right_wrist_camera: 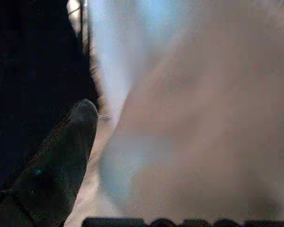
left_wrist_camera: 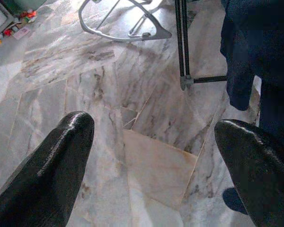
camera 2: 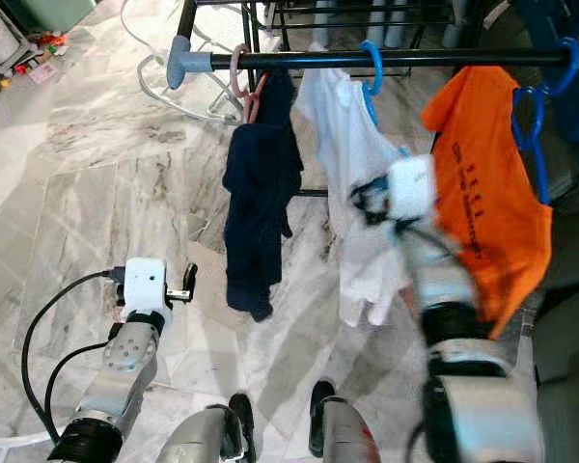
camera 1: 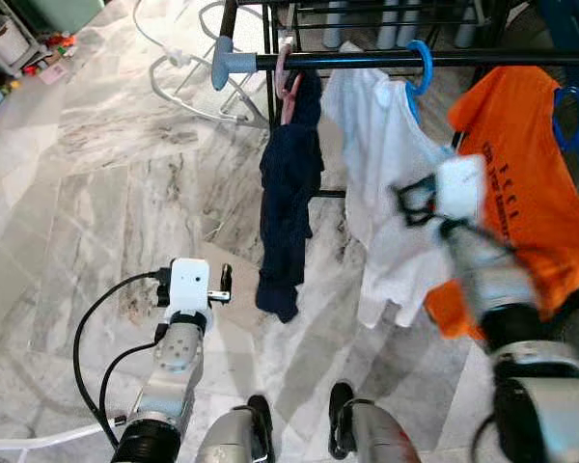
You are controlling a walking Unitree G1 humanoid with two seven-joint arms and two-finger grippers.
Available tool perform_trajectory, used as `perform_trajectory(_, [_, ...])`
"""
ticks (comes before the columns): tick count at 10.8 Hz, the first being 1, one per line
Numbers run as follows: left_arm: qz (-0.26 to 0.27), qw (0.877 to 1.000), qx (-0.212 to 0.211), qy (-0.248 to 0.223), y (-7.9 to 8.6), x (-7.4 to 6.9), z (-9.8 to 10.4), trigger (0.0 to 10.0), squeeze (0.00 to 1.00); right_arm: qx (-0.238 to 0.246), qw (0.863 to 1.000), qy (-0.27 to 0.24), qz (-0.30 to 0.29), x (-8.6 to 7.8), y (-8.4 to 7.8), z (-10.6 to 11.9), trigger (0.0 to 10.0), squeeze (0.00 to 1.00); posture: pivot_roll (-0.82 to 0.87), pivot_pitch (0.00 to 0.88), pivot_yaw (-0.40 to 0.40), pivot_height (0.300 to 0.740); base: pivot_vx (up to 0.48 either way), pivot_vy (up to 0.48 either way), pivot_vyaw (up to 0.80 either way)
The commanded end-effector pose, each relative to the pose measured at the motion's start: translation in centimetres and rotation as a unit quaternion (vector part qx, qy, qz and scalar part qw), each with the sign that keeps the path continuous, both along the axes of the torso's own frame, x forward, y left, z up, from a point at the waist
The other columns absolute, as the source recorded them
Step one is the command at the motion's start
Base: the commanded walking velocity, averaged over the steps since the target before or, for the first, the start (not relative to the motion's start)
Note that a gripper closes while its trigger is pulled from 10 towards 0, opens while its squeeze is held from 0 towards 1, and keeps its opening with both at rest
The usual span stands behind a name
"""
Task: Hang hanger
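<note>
Blurring right pincer (camera 1: 412,203) (wrist view too)

Glossy veined marble floor (camera 1: 96,193), matt black metal rail (camera 1: 386,60) — soft cloth shirts (camera 1: 521,183), smooth plastic hangers (camera 1: 420,58)

You have the rail (camera 1: 386,60) running across the top of the head view. Three garments hang from it side by side: one (camera 1: 289,193) at centre, the next (camera 1: 381,164) right of it, the last (camera 1: 521,183) at far right. A curved metal frame (camera 1: 188,87) lies on the floor (camera 1: 96,193) at upper left.
</note>
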State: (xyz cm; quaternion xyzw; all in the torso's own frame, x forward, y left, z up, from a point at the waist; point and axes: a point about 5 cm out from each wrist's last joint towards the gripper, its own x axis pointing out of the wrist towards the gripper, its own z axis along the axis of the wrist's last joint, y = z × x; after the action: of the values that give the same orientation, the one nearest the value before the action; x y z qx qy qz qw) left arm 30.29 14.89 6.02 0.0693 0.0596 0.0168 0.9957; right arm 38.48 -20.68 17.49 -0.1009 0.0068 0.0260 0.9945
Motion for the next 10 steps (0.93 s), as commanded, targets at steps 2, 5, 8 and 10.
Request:
perform_trajectory(2, [0.007, 1.000, 0.004, 0.016, 0.8, -0.4, -0.9, 10.0, 0.00, -0.032, 0.999, -0.031, 0.011, -1.0, 1.0, 0.0, 10.0, 1.00, -0.04, 0.266, 0.104, 0.740, 0.000, 0.000, 0.00])
perform_trajectory(5, [0.001, 1.000, 0.000, 0.016, 0.3, -0.3, -0.9, 10.0, 0.00, -0.038, 0.994, -0.096, 0.029, -2.9, 2.8, -0.1, 10.0, 1.00, -0.04, 0.273, 0.111, 0.740, 0.000, 0.000, 0.00])
perform_trajectory(8, [0.001, 1.000, 0.001, 0.023, 0.1, -0.5, -1.2, 10.0, 0.00, -0.043, 0.990, -0.132, 0.014, -4.6, 2.9, -0.7, 10.0, 1.00, -0.05, 0.286, 0.116, 0.740, 0.000, 0.000, 0.00])
perform_trajectory(10, [-0.004, 1.000, -0.007, 0.023, -0.3, -0.4, -1.1, 10.0, 0.00, -0.058, 0.983, -0.172, 0.000, -5.2, 3.0, -0.2, 10.0, 1.00, -0.05, 0.283, 0.114, 0.740, 0.000, 0.000, 0.00])
